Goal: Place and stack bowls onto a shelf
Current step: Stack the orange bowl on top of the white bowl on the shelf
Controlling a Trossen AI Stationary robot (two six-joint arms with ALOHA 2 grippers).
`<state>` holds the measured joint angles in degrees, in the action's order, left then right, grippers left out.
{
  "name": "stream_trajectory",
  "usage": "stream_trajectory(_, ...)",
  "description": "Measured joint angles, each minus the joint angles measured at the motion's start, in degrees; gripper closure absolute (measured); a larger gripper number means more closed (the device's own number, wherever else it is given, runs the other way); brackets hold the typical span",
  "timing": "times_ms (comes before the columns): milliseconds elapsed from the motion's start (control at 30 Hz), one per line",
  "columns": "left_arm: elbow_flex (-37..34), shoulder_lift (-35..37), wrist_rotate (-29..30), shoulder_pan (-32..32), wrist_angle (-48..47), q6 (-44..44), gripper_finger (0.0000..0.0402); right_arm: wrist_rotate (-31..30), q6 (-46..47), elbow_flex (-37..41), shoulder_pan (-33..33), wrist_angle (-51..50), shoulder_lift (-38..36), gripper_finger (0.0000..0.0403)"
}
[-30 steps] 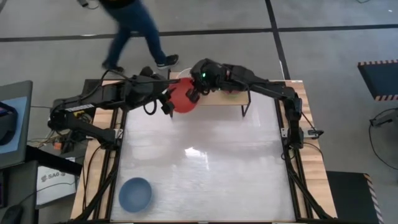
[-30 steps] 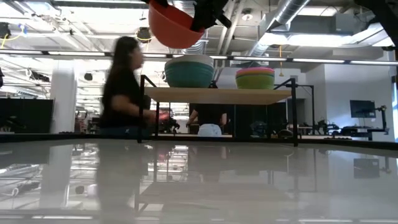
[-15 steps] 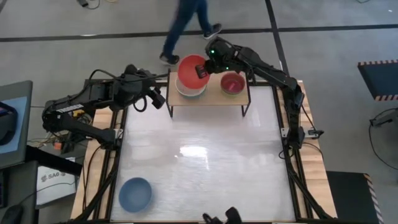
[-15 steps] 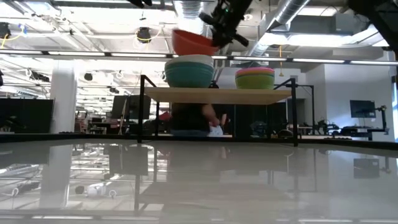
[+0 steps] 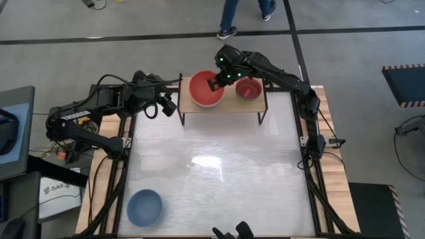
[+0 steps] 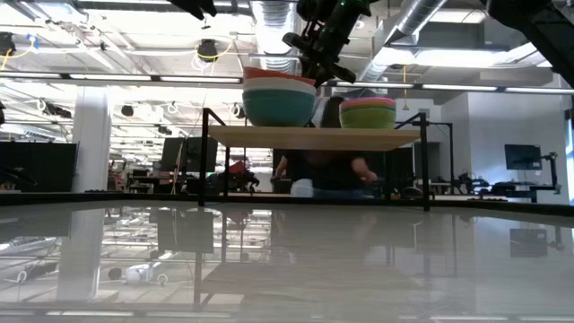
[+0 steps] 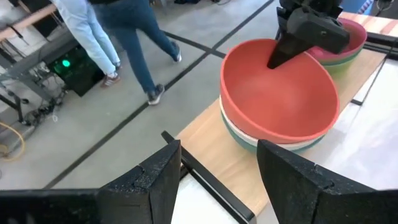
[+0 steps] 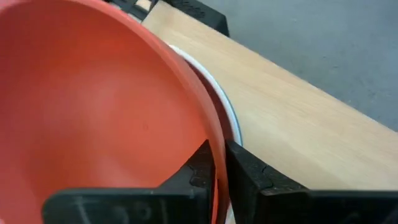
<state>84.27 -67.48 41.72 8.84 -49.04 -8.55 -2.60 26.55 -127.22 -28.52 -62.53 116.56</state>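
Red bowl (image 5: 206, 90) is pinched by right gripper (image 5: 215, 81) on shelf (image 5: 219, 107) left-end stack; tilted release risks toppling. Left gripper (image 7: 217, 165) idles half open.

The high camera hangs above and looks straight down, taking in the whole white surface (image 5: 219, 172), both arms and the floor around. The low camera sits at surface height on the near side and faces level toward the far edge, with the room behind. Both views share the shelf (image 5: 229, 106) at the far edge and its two bowl stacks. The left wrist camera looks from the left, close in, across the shelf (image 7: 211, 146) to the red bowl (image 7: 277, 90). The right wrist camera sits right against the red bowl's rim (image 8: 205, 124), facing down onto the shelf board.
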Motion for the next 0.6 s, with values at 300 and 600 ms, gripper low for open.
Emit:
stream_trajectory(300,0.0,0.0,-4.7,0.0,-5.4,-6.1,0.0205,6.3,0.8,0.0,-1.0,1.0,-0.4,0.0304)
stream_trajectory(600,-0.3,-0.1,-11.1,0.0,-7.2,-8.0,0.0205,14.1,2.4,0.0,-3.0,1.4,-0.5,0.0303)
